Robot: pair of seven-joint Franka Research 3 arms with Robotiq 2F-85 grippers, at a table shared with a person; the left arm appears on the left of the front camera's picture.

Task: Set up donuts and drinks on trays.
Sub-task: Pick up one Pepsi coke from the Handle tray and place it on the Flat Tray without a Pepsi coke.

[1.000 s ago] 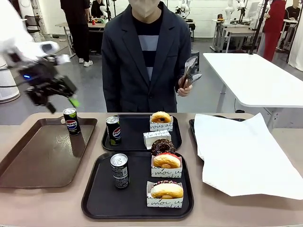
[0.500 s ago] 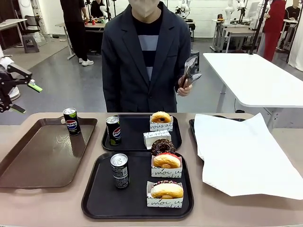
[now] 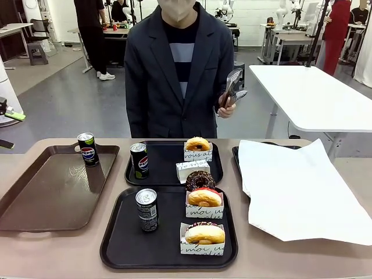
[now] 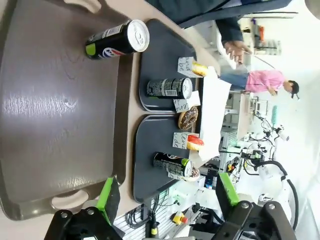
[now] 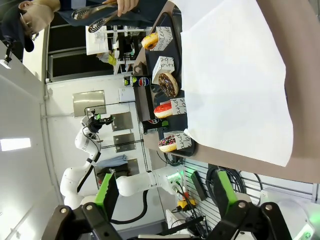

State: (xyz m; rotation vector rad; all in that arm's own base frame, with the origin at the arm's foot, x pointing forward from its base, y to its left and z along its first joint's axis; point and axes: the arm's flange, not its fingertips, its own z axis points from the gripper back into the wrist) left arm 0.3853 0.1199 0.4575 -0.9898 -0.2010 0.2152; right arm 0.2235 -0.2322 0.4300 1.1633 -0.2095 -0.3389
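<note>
On the desk's left, a Pepsi can (image 3: 87, 149) waits on the brown tray (image 3: 35, 197). Two black trays (image 3: 116, 244) already hold cans and sleeved donuts (image 3: 204, 233). Left gripper (image 4: 165, 200) and right gripper (image 5: 165, 192) hang wide, empty.

Count on my desk (image 3: 58, 256), taken at this moment:

- Black trays: 3, the near tray (image 3: 125, 247), the far tray (image 3: 168, 154), and the tray mostly under the white paper.
- Brown tray (image 3: 40, 197): 1.
- Drink cans: 3, the can on the brown tray (image 3: 88, 149), the can on the far tray (image 3: 139, 160), and the can on the near tray (image 3: 147, 210).
- Donuts: 4, of which 3 in white sleeves, the far sleeved donut (image 3: 197, 145), the middle sleeved donut (image 3: 204, 198), the near sleeved donut (image 3: 204, 233); 1 bare chocolate donut (image 3: 200, 179).
- Large white paper sheet (image 3: 296, 186): 1.
- Tongs (image 3: 232, 86) in the person's hand: 1 pair.
</note>
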